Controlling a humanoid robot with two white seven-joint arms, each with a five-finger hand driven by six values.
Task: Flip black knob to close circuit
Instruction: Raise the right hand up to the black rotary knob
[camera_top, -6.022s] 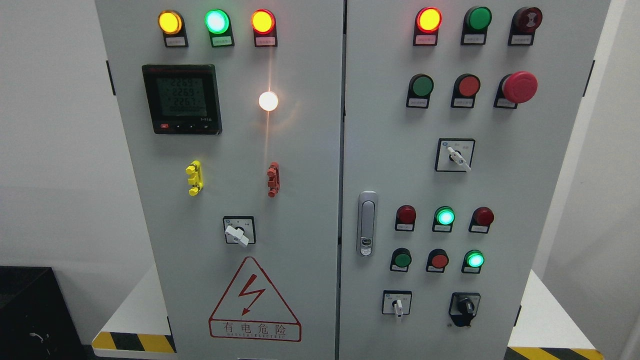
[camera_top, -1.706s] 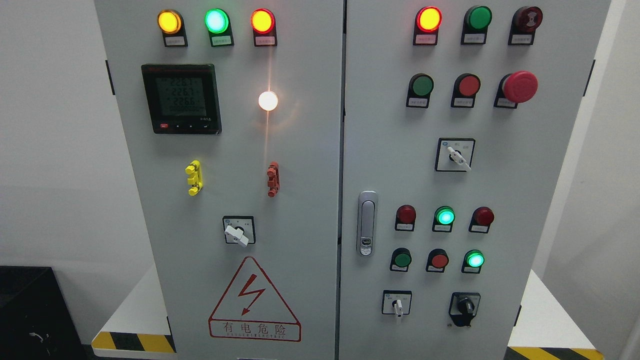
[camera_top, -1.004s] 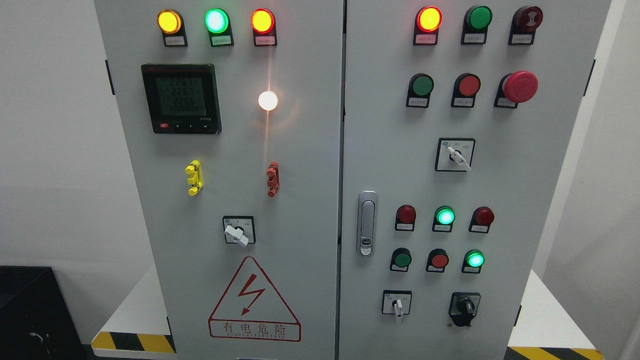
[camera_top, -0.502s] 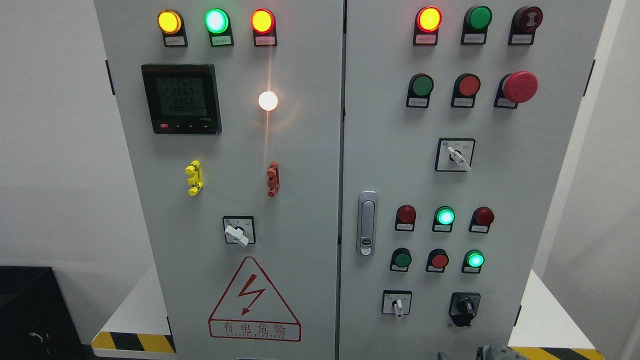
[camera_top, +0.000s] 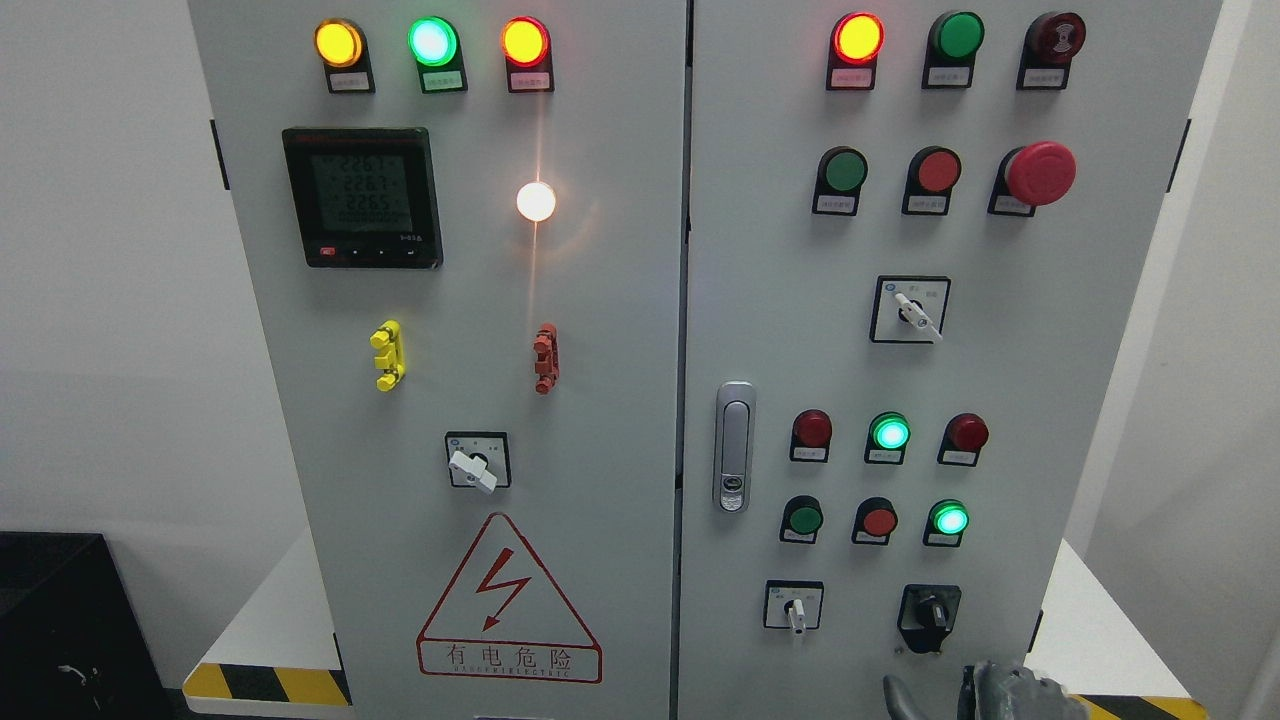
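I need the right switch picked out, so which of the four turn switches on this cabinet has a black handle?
The black knob, lowest on the right door, just above the right hand. The other three have white handles.

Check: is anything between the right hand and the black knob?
Nothing visible. The right hand is just entering at the bottom edge, directly below the black knob; only bare cabinet door lies between them.

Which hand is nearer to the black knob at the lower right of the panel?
Right. The right hand shows at the bottom edge, just below the black knob and not touching it. The left hand is not in view.
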